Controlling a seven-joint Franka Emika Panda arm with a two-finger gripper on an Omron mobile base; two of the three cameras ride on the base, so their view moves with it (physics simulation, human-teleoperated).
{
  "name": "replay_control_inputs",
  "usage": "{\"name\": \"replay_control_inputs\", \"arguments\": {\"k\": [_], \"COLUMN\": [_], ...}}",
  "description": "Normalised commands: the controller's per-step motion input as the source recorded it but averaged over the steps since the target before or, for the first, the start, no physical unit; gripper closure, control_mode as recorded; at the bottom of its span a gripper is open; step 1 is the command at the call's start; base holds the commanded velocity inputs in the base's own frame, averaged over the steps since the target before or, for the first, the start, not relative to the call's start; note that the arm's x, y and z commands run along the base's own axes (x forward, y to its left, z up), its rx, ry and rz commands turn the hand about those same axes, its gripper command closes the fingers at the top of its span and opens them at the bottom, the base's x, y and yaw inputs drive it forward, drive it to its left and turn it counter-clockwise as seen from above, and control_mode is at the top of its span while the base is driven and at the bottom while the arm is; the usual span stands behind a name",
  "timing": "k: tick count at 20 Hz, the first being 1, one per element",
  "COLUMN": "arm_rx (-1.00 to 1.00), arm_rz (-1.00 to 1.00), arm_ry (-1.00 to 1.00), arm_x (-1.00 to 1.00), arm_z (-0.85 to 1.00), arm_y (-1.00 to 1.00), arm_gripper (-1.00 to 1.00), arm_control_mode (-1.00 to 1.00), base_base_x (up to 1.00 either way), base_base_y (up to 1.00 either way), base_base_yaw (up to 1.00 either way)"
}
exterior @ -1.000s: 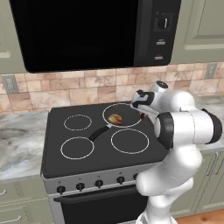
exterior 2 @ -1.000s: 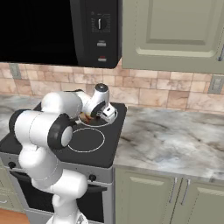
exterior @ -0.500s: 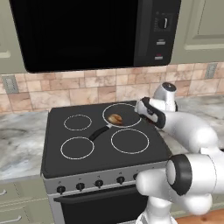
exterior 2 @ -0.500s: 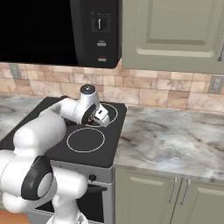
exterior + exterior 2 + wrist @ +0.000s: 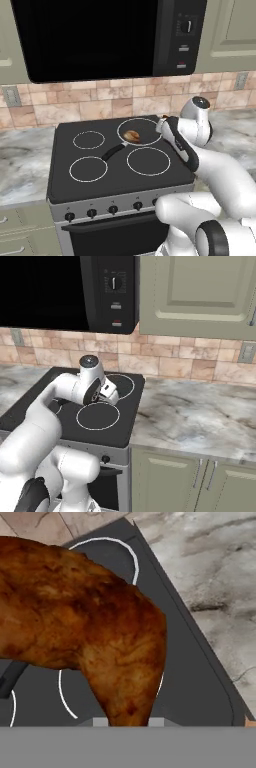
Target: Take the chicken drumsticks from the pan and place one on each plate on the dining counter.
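Note:
My gripper [image 5: 165, 123] hangs over the right edge of the stove, just right of the pan [image 5: 145, 126], and is shut on the darker reddish-brown chicken drumstick [image 5: 85, 627]. That drumstick looms large in the hand view, hanging above the stove top. The pan is dark and round and sits on the back right burner, its black handle [image 5: 113, 152] pointing forward-left. The plump tan drumstick [image 5: 132, 136] lies inside it. From the right base view the gripper [image 5: 108, 394] is above the stove's right-hand burners. The plates and the dining counter are out of view.
The black stove top [image 5: 90, 170] has white burner rings, with marbled worktops on its left [image 5: 22, 160] and right [image 5: 200, 416]. A black microwave [image 5: 100, 35] hangs overhead, and cabinets [image 5: 200, 291] stand beside it. My own arm [image 5: 220, 175] curls across the stove's right front.
The arm's elbow and upper links have swung right and down. The hand has stayed near the pan's right edge, shut on the dark drumstick. The tan drumstick has not moved.

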Motion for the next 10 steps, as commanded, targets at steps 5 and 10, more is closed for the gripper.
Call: {"name": "replay_control_inputs", "arguments": {"k": [5,10], "arm_rx": [0.00,0.00], "arm_rz": [0.00,0.00], "arm_ry": [0.00,0.00], "arm_x": [-0.03,-0.07], "arm_z": [0.00,0.00], "arm_y": [0.00,0.00], "arm_gripper": [1.00,1.00], "arm_control_mode": [-1.00,1.00], "base_base_x": [0.00,-0.69], "base_base_y": [0.00,0.00], "base_base_yaw": [0.00,0.10]}}
